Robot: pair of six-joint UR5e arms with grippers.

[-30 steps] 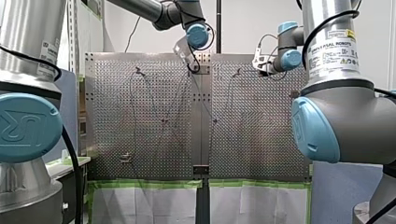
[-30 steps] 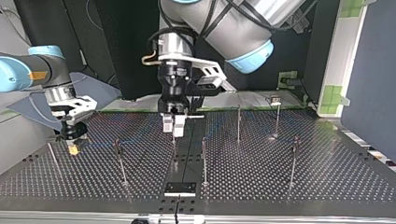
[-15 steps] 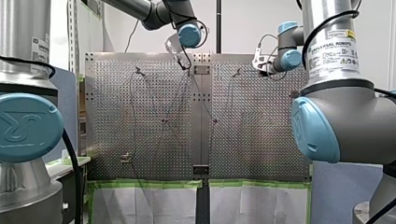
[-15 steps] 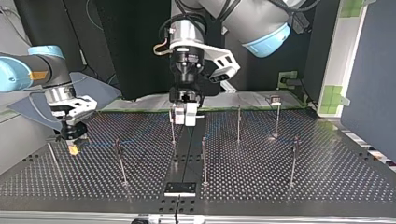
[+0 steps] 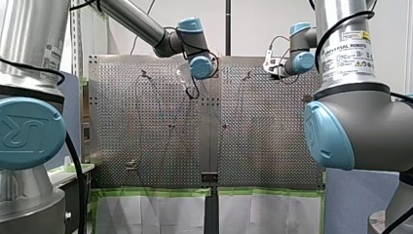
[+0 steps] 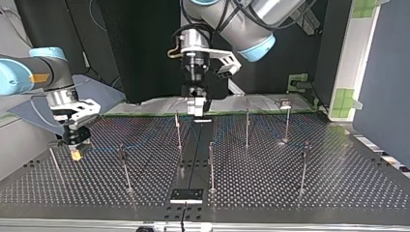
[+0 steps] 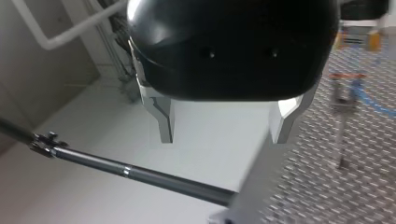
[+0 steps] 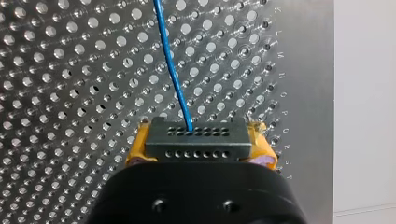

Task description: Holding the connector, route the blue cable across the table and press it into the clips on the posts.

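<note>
— Where is the connector?
— My right claw grips it between its yellow pads, low over the perforated surface, at the top view's left. The blue cable comes out of the connector and runs ahead over the holes.
— And my left claw?
— It is wide, with nothing between its fingers. In the top view it hangs above the surface's far edge, near a post.

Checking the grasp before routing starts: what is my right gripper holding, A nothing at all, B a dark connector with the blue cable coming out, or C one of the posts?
B: in the right wrist view the right gripper has its yellow pads clamped on the dark connector, and the blue cable runs out of it.
</note>
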